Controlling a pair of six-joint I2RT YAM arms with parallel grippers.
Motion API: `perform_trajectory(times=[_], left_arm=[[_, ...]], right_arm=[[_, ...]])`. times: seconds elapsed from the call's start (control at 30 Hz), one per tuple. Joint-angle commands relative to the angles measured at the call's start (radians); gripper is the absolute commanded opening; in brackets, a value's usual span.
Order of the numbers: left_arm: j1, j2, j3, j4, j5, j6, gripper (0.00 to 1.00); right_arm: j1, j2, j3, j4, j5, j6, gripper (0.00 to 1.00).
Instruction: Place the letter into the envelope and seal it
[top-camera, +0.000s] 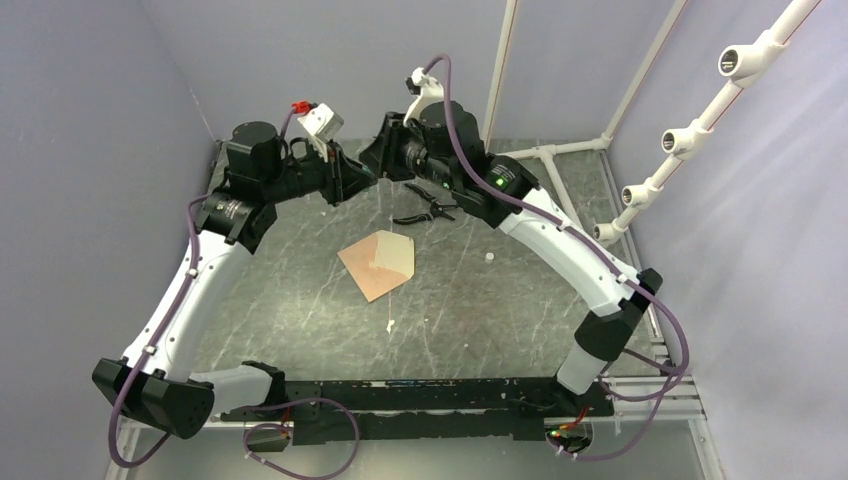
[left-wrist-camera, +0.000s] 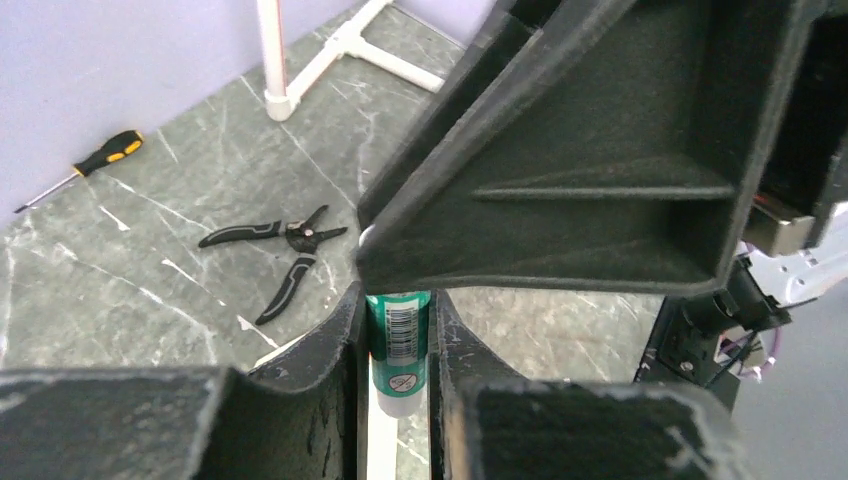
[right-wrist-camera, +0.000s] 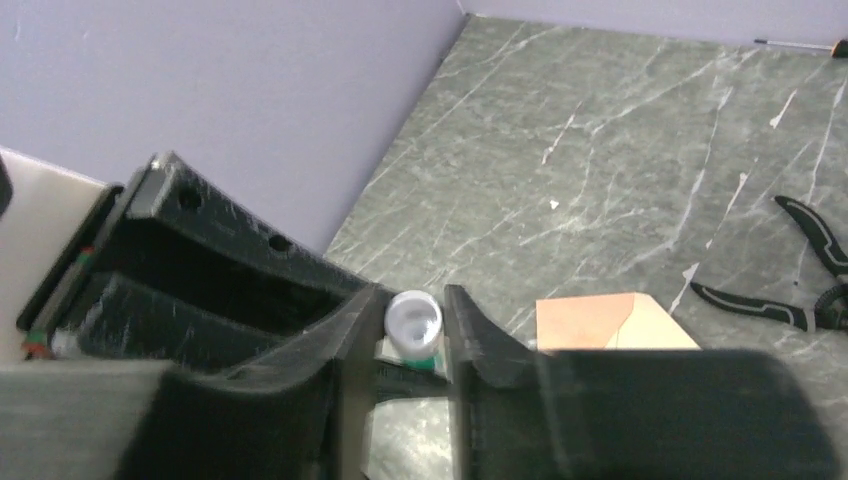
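The envelope (top-camera: 378, 262) lies flat mid-table, its kraft-brown body (right-wrist-camera: 585, 322) beside its open, paler pointed flap (right-wrist-camera: 655, 330). The letter is hidden; no separate sheet shows. Both grippers meet above the far part of the table, away from the envelope. My left gripper (left-wrist-camera: 395, 310) (top-camera: 352, 180) is shut on a green glue stick (left-wrist-camera: 397, 345) with a barcode. My right gripper (right-wrist-camera: 413, 308) (top-camera: 385, 160) faces it and is opening around the stick's white cap (right-wrist-camera: 413, 320).
Black pliers (top-camera: 425, 205) (left-wrist-camera: 285, 240) lie on the table just below the two grippers. A screwdriver (left-wrist-camera: 90, 165) rests by the far wall. A white pipe frame (top-camera: 560, 150) stands at the back right. Small white scraps (top-camera: 389, 325) lie near the envelope.
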Motion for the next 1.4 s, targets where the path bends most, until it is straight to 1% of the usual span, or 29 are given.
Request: perform_trajectory(times=[0.0,0.03,0.07,0.1,0.17,0.23,0.27,0.33,0.37,0.43,0.57,0.67,0.8,0.83,0.9,0.97,1.2,1.23,1.27,1.33,1.37], left_arm=[[-0.014,-0.016,0.001,-0.029,0.037,0.038,0.02],[-0.015,-0.012,0.002,-0.031,0.054,0.04,0.03],[-0.014,-0.009,0.004,-0.035,0.074,0.041,0.02],[-0.014,-0.005,0.008,-0.04,0.094,0.041,0.03],[-0.014,0.005,0.017,-0.048,0.147,0.045,0.02],[-0.014,0.012,0.026,-0.047,0.211,0.043,0.02],[-0.014,0.017,0.031,-0.045,0.243,0.039,0.02],[-0.014,0.027,0.045,-0.043,0.288,0.029,0.02],[-0.014,0.03,0.049,-0.041,0.3,0.025,0.02],[-0.014,0.035,0.052,-0.032,0.315,0.017,0.02],[-0.014,0.043,0.064,-0.029,0.337,0.018,0.02],[-0.014,0.057,0.077,-0.035,0.37,0.016,0.02],[-0.014,0.072,0.094,-0.04,0.41,0.009,0.02],[-0.014,0.075,0.098,-0.043,0.411,0.011,0.02],[-0.014,0.076,0.101,-0.042,0.41,0.011,0.02],[-0.014,0.075,0.1,-0.033,0.407,0.006,0.02],[-0.014,0.073,0.099,0.002,0.409,-0.016,0.02],[-0.014,0.073,0.099,0.002,0.407,-0.015,0.02],[-0.013,0.073,0.099,0.0,0.404,-0.015,0.02],[-0.014,0.069,0.098,0.006,0.391,-0.019,0.02],[-0.014,0.064,0.096,0.012,0.384,-0.022,0.02]], right_arm=[[-0.013,0.014,0.083,-0.006,0.039,-0.057,0.47],[-0.021,-0.015,0.021,0.026,-0.016,-0.079,0.57],[-0.039,-0.047,-0.036,0.071,-0.078,-0.094,0.65],[-0.06,-0.088,-0.099,0.123,-0.163,-0.103,0.69],[-0.129,-0.163,-0.229,0.245,-0.36,-0.099,0.73],[-0.208,-0.22,-0.335,0.376,-0.558,-0.052,0.74],[-0.244,-0.237,-0.372,0.418,-0.661,-0.025,0.72],[-0.303,-0.249,-0.406,0.455,-0.791,-0.001,0.63],[-0.314,-0.246,-0.399,0.435,-0.817,-0.01,0.62],[-0.317,-0.235,-0.374,0.376,-0.803,-0.031,0.61],[-0.316,-0.212,-0.386,0.393,-0.824,0.007,0.61],[-0.316,-0.201,-0.391,0.443,-0.866,0.035,0.61],[-0.316,-0.182,-0.402,0.574,-0.963,0.107,0.61],[-0.315,-0.176,-0.397,0.586,-0.973,0.114,0.59],[-0.312,-0.162,-0.38,0.563,-0.972,0.111,0.53],[-0.308,-0.149,-0.361,0.532,-0.975,0.095,0.5],[-0.293,-0.139,-0.352,0.517,-1.014,0.069,0.51],[-0.293,-0.138,-0.355,0.528,-1.025,0.076,0.49],[-0.292,-0.137,-0.359,0.541,-1.031,0.085,0.42],[-0.292,-0.133,-0.351,0.531,-1.028,0.084,0.23],[-0.293,-0.131,-0.346,0.524,-1.028,0.082,0.19]])
